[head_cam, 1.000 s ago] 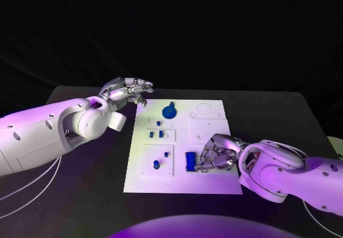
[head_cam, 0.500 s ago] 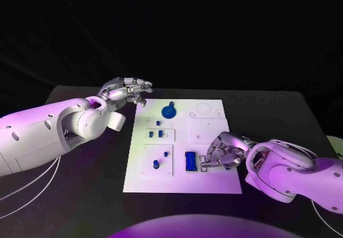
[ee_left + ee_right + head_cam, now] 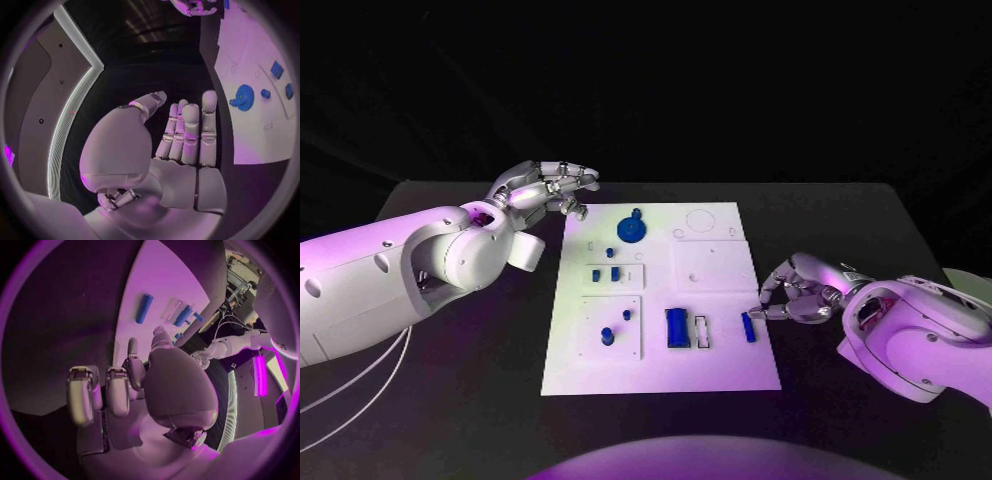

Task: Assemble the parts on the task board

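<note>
On the black table [image 3: 473, 400] lies the white task board [image 3: 661, 370]. Toward its near end, a long blue part [image 3: 676, 327] lies beside a small blue bar [image 3: 749, 327] at the board's right edge. Just right of that bar, the right hand [image 3: 798, 298] hovers with curled fingers, holding nothing. Farther off sits a round blue part [image 3: 632, 229]. Beyond the board's far left corner, the left hand [image 3: 542, 187] hovers empty, fingers extended.

We can make out the small parts [image 3: 625, 314] on the task board [image 3: 718, 365]. Its near end is cut off in the left wrist view
</note>
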Robot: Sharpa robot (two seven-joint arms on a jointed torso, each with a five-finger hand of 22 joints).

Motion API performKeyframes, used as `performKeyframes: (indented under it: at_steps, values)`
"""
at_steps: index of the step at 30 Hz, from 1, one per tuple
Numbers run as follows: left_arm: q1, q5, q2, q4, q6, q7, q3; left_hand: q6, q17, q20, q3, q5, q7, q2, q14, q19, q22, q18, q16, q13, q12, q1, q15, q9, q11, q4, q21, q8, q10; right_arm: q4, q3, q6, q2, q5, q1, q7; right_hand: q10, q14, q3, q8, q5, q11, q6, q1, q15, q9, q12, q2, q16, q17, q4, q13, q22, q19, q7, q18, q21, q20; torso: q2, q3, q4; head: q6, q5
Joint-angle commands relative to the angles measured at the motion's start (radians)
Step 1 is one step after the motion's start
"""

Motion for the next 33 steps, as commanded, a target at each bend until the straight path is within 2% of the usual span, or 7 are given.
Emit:
performKeyframes:
  at_steps: [1,16,25,31,33]
  values:
    - [-0.001,0.007,0.002,0.003,0.016,0.019,0.000,-0.007,-0.001,0.005,-0.001,-0.003,0.001,0.003,-0.008,-0.001,-0.001,0.019,0.003,0.001,0.005,-0.011,-0.001,0.001,0.000,-0.001,-0.003,0.004,-0.004,0.003,-0.002,0.009,-0.006,-0.074,-0.007,-0.015,-0.006,0.075,-0.006,-0.006,-0.005,0.004,-0.003,-0.002,0.008,-0.002,-0.003,-0.002,-0.003,0.132,0.002,-0.025,0.244,0.077,-0.001,-0.008,-0.005,0.004,-0.001,0.0008,-0.0014,0.001,-0.003]
    - [-0.002,0.007,0.001,0.001,0.021,0.011,0.000,-0.008,0.000,0.005,-0.003,-0.003,0.001,0.002,-0.008,-0.001,0.000,0.019,0.005,0.002,0.007,-0.014,0.000,0.001,0.000,0.001,-0.004,0.004,-0.004,-0.001,-0.005,0.024,0.032,-0.096,-0.059,-0.042,0.043,0.085,-0.013,-0.002,0.000,0.000,0.017,-0.017,0.005,-0.002,0.117,0.000,0.014,0.171,0.002,0.060,0.253,0.089,-0.006,-0.014,0.022,0.004,0.002,-0.0005,0.0019,0.001,-0.001]
    - [-0.003,0.007,-0.001,0.001,0.022,0.006,-0.001,-0.008,0.000,0.005,-0.003,-0.003,0.001,0.002,-0.008,-0.001,0.000,0.019,0.005,0.002,0.007,-0.014,0.000,0.001,0.000,0.001,-0.004,0.004,-0.004,-0.014,-0.005,0.029,0.058,-0.097,-0.074,-0.047,0.082,0.092,-0.007,-0.005,0.010,-0.003,0.024,-0.012,0.003,-0.004,0.226,0.006,0.030,0.206,0.001,0.138,0.261,0.101,-0.010,-0.020,0.047,0.001,0.001,0.0002,0.0007,-0.002,0.002]
    - [-0.003,0.007,-0.001,0.001,0.022,0.004,-0.001,-0.008,0.001,0.006,-0.003,-0.003,0.001,0.003,-0.008,-0.001,0.000,0.019,0.006,0.002,0.008,-0.015,0.000,0.001,0.000,0.001,-0.005,0.005,-0.005,-0.028,-0.005,0.040,0.076,-0.105,-0.081,-0.055,0.089,0.095,0.006,-0.011,0.025,-0.006,0.027,0.037,0.001,-0.007,0.255,0.023,0.036,0.217,-0.002,0.160,0.263,0.105,-0.013,-0.022,0.055,-0.001,0.001,0.0001,0.0010,-0.002,0.002]
    - [-0.003,0.007,-0.001,0.001,0.022,0.004,-0.001,-0.008,0.001,0.006,-0.003,-0.003,0.001,0.003,-0.008,-0.001,0.000,0.019,0.006,0.002,0.008,-0.015,0.000,0.001,0.000,0.001,-0.005,0.005,-0.005,-0.033,-0.005,0.043,0.081,-0.109,-0.086,-0.058,0.089,0.095,0.018,-0.016,0.044,-0.008,0.028,0.086,-0.001,-0.010,0.260,0.036,0.037,0.221,-0.004,0.165,0.263,0.105,-0.015,-0.022,0.055,-0.003,0.001,0.0000,0.0008,-0.002,0.003]
